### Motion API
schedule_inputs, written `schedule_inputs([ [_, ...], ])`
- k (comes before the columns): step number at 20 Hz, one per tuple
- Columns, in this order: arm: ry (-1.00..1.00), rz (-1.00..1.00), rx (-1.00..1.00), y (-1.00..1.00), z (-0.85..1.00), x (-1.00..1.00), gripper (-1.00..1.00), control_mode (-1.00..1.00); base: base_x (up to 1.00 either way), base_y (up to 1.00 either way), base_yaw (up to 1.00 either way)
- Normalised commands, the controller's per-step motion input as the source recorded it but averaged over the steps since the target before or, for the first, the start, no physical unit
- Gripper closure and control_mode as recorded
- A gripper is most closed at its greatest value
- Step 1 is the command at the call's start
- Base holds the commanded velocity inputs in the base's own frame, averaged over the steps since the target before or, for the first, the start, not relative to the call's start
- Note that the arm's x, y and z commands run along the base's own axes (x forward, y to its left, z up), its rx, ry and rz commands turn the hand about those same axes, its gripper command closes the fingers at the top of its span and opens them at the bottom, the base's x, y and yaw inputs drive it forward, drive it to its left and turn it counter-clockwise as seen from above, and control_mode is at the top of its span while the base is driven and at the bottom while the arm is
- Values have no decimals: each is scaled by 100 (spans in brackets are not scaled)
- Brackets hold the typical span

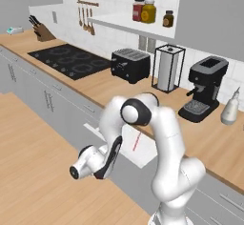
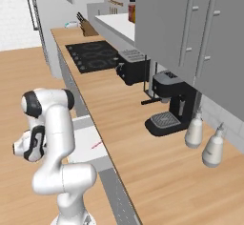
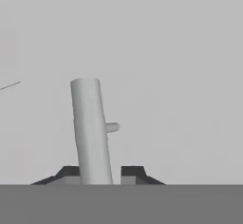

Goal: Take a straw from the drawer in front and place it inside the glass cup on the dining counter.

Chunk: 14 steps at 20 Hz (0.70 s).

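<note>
Straw (image 1: 137,141) lies on the white floor of the open drawer (image 1: 143,155), approx mid-drawer. Gripper (image 3: 99,175) pinches the drawer's bar handle (image 3: 90,128) btwn nearly closed tips (contact looks firm, though view is tight). Bare wood floor (image 1: 38,171) lies to the arm's left.

Drawer (image 1: 143,148) open, bare white floor around straw (image 1: 136,142), arm overhead.

Glossy white rounded arm (image 1: 167,138), dark joint caps.
</note>
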Motion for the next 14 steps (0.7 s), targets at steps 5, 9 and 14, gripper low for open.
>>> schedule_inputs([
  [5,8,0,6,100,22,-44,100,-100,0,0,0],
  [9,21,0,27,45,42,-13,-100,-100,0,0,0],
  [14,34,0,53,1,88,-31,-100,-100,0,0,0],
])
